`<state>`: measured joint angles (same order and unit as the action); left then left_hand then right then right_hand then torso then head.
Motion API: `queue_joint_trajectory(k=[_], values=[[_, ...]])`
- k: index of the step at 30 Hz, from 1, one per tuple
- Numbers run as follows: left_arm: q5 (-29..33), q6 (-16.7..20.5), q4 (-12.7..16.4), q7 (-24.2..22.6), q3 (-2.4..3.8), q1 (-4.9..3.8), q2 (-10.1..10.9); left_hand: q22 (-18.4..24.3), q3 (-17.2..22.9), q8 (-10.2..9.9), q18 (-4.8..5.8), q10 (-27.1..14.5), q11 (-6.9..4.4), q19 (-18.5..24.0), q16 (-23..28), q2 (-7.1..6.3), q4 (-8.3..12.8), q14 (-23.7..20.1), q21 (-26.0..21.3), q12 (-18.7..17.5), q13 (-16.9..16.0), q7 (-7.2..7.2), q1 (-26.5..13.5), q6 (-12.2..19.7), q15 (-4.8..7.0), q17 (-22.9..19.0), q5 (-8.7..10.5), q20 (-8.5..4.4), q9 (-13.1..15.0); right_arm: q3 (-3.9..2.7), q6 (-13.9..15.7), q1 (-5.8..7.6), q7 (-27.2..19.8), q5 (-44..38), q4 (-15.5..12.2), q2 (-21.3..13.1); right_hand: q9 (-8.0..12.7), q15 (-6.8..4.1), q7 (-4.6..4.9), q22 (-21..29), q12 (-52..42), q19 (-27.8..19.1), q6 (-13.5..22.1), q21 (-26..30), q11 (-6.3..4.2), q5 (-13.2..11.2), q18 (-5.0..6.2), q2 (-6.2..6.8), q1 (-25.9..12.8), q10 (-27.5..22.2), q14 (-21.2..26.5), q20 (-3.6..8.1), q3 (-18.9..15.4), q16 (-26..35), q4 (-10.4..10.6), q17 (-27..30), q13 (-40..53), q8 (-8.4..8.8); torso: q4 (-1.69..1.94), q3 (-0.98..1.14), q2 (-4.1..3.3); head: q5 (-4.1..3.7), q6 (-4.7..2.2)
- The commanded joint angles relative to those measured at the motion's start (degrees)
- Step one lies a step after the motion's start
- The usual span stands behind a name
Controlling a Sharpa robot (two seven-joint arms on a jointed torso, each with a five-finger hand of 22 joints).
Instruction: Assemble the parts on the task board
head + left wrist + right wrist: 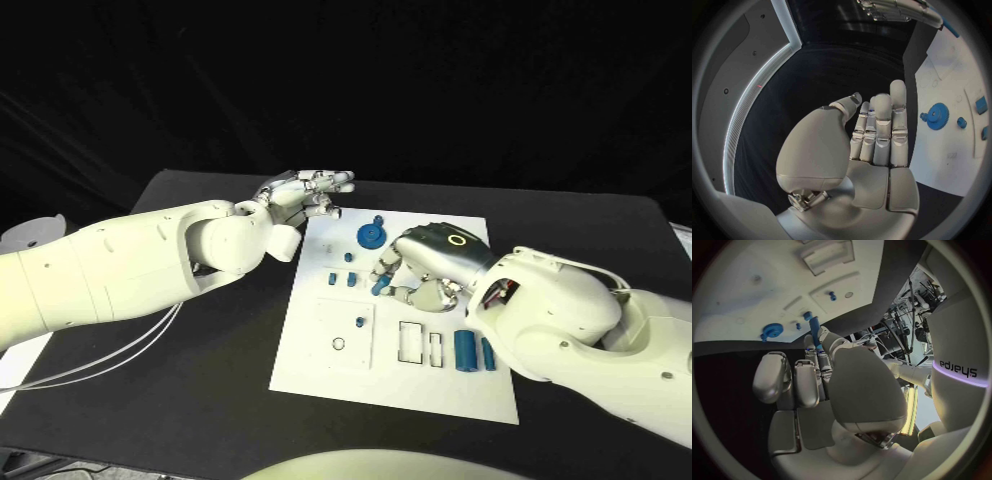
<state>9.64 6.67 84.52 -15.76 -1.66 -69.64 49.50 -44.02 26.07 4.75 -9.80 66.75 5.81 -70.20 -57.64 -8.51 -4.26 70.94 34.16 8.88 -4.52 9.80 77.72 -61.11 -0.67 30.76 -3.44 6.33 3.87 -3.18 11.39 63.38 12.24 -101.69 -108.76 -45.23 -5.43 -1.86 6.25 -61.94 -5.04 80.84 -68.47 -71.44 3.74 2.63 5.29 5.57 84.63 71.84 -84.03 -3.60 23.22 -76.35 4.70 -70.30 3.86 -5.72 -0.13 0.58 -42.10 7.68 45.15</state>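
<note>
Right hand [426, 262] moves over the task board [335, 360], fingers [820, 347] pinching a blue part [814, 330]. Left hand [303, 190] hovers just off the board's far-left corner, fingers [879, 125] straight, pressed together, holding nothing. Blue gear [374, 236] lies on the board between both hands.

black table [188, 400] under white task board [325, 375]

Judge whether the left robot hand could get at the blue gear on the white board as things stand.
Probably yes. The left robot hand is open and holds nothing beside the board's far corner, and the blue gear lies uncovered nearby; the right robot hand is just beyond it.
</note>
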Motion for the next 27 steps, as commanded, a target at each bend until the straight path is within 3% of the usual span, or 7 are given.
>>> queue_joint_trajectory(k=[1,7,13,16,27], values=[[-0.18,-1.19,0.0,-0.31,0.03,-0.02,-0.24,0.07,-0.06,0.24,-0.66,-0.37,-0.16,-0.14,-0.14,0.52,0.14,-0.4,-0.15,0.4,-0.02,0.12,-0.15,0.29,-0.12,-0.09,-0.25,0.18,0.02,0.31,0.54,-0.83,-2.21,0.15,-0.05,2.03,-0.1,-0.24,0.18,0.03,0.2,0.31,-0.12,-0.19,-1.15,0.24,0.23,-0.76,1.41,1.6,-2.89,-0.17,0.8,-0.21,-0.29,-0.05,-0.07,0.31,0.13,0.03,-0.04,0.3,0.17],[-0.18,-1.17,0.09,-0.3,0.03,-0.02,-0.49,0.07,-0.06,0.24,-0.66,-0.37,-0.16,-0.14,-0.14,0.52,0.14,-0.4,-0.15,0.4,-0.02,0.12,-0.15,0.29,-0.12,-0.09,-0.25,0.18,0.02,1.26,-0.48,-2.82,-3.93,0.14,2.37,6.0,-0.11,-0.16,0.32,0.1,0.53,0.25,0.04,-0.15,-1.03,0.26,0.24,-0.52,1.29,1.49,-2.86,-0.23,1.1,-0.2,-0.65,0.0,-0.07,0.52,0.27,-0.12,-0.12,0.39,0.23],[-0.18,-0.99,0.15,-0.26,0.03,-0.02,-0.58,0.07,-0.06,0.24,-0.66,-0.37,-0.16,-0.14,-0.14,0.52,0.14,-0.4,-0.15,0.4,-0.02,0.12,-0.15,0.29,-0.12,-0.09,-0.25,0.18,0.02,1.86,-2.46,-4.67,-4.75,0.42,4.95,7.94,-0.11,-0.11,0.41,0.14,0.69,0.22,0.11,-0.12,-0.96,0.29,0.25,-0.42,1.21,1.43,-2.84,-0.26,1.23,-0.21,-0.83,0.01,-0.07,0.63,0.01,-0.03,-0.06,1.2,0.7],[-0.18,-0.99,0.19,-0.27,0.03,-0.03,-0.64,0.07,-0.06,0.24,-0.66,-0.37,-0.16,-0.14,-0.14,0.52,0.14,-0.4,-0.15,0.4,-0.02,0.12,-0.15,0.29,-0.12,-0.09,-0.25,0.18,0.02,2.14,-3.31,-5.15,-4.83,0.44,5.88,8.54,-0.11,-0.11,0.42,0.15,0.71,0.21,0.12,-0.12,-0.95,0.29,0.25,-0.41,1.2,1.43,-2.84,-0.26,1.25,-0.2,-0.85,0.02,-0.07,0.64,0.11,-0.09,-0.06,1.17,0.87],[-0.19,-1.05,0.15,-0.28,0.04,-0.03,-0.77,0.07,-0.06,0.24,-0.66,-0.37,-0.16,-0.14,-0.14,0.52,0.14,-0.4,-0.15,0.4,-0.02,0.12,-0.15,0.29,-0.12,-0.09,-0.25,0.18,0.02,2.63,-5.33,-5.9,-4.66,0.14,7.81,9.78,-0.12,-0.07,0.46,0.17,0.79,0.19,0.15,-0.11,-0.9,0.3,0.25,-0.38,1.1,1.4,-2.83,-0.28,1.31,-0.22,-0.92,0.01,-0.07,0.7,0.06,-0.02,-0.03,1.55,1.23]])
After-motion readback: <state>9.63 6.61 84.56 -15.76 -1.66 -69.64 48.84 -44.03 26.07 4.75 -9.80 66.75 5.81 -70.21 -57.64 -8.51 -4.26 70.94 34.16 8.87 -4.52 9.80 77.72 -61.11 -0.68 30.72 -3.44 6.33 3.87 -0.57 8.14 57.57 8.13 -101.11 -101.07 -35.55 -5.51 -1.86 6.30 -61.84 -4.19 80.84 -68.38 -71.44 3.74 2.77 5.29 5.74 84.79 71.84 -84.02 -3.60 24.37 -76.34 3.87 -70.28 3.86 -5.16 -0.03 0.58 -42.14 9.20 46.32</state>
